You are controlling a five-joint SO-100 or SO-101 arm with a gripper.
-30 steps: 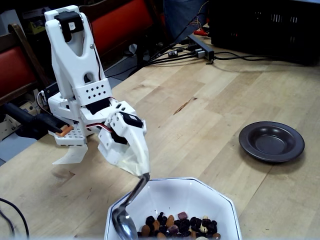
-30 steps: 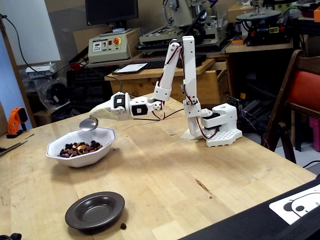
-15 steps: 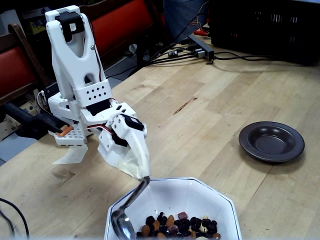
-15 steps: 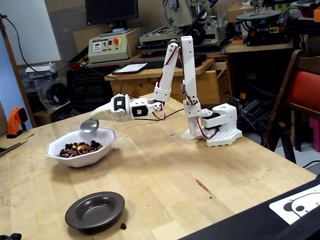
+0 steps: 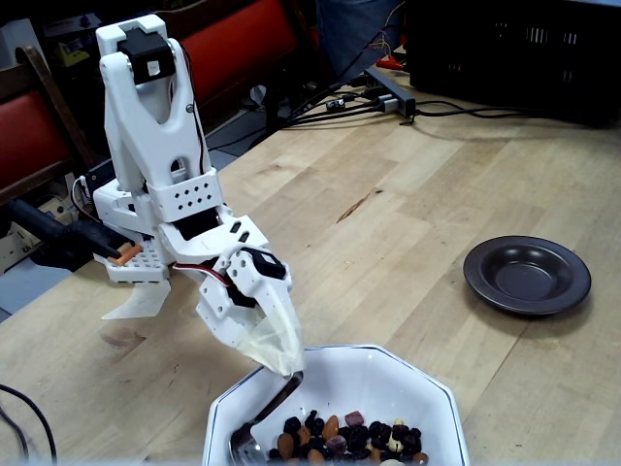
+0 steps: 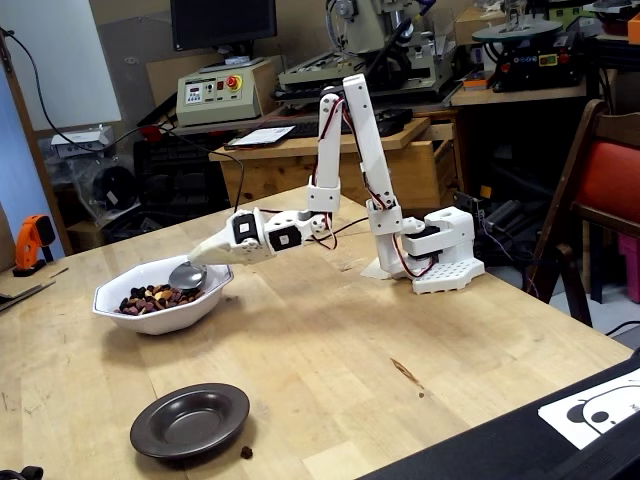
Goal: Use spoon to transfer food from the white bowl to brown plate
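My gripper (image 5: 285, 365) is shut on the thin handle of the silver spoon (image 5: 275, 406) and tilts down over the far-left rim of the white bowl (image 5: 427, 390). In both fixed views the spoon's oval bowl (image 6: 187, 276) is inside the white bowl (image 6: 112, 301), at the edge of the food (image 5: 342, 434), a pile of brown nuts and dark fruit (image 6: 150, 296). The brown plate (image 5: 527, 275) lies empty to the right of the bowl, apart from it. In a fixed view the plate (image 6: 190, 420) sits nearer the camera than the bowl, while the gripper (image 6: 203, 260) points left.
The arm's white base (image 6: 440, 262) is clamped at the table's far side. One dark food piece (image 6: 246, 452) lies on the wood beside the plate. Red chairs (image 5: 233, 44), cables (image 5: 388, 97) and a black crate (image 5: 514, 49) border the table.
The arm has leaned forward and lowered the spoon from just above the bowl's rim down into the bowl, beside the food. Bowl and plate have not moved.
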